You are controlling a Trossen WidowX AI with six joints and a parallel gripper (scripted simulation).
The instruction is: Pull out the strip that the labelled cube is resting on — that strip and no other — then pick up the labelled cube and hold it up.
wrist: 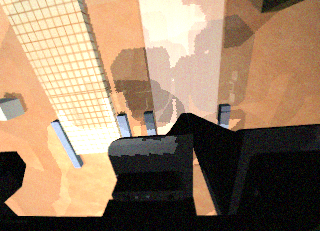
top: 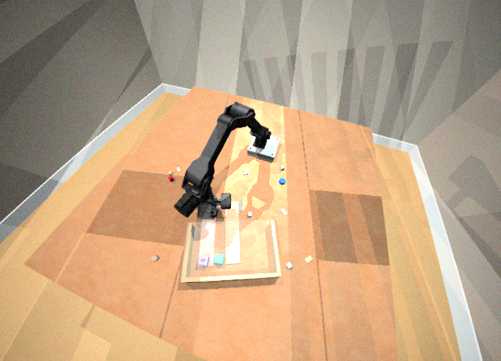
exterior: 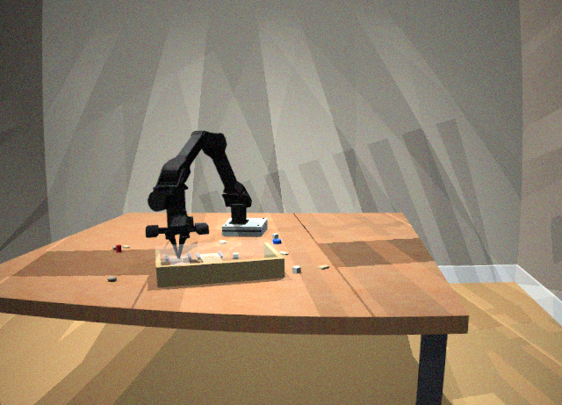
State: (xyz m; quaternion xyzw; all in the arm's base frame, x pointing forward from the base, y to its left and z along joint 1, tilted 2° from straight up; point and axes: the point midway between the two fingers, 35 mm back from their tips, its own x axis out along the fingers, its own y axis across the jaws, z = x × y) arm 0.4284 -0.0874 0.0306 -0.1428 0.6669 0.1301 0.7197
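The labelled cube, light purple with a dark mark [top: 203, 260], sits at the far end of a plain pale strip [top: 207, 242] [wrist: 205, 86] inside the shallow tray [top: 230, 278] [exterior: 218, 274]. A teal cube [top: 219, 258] is just right of it, between the plain strip and a grid-patterned strip [top: 232, 232] [wrist: 60, 61]. My gripper [exterior: 178, 256] [wrist: 185, 117] is shut with nothing seen between its fingers. It points down, low over the near end of the plain strip at the tray's arm side. Its exact contact with the strip is hidden.
Short blue guides [wrist: 67, 143] [top: 240, 204] flank the strips' near ends. A clear sheet appears over the tray. Scattered about are a white cube [top: 250, 214] [wrist: 11, 109], a blue disc [top: 282, 181] [exterior: 277, 241], a red piece [top: 171, 178] [exterior: 118, 248] and a grey stone [top: 154, 258] [exterior: 111, 278].
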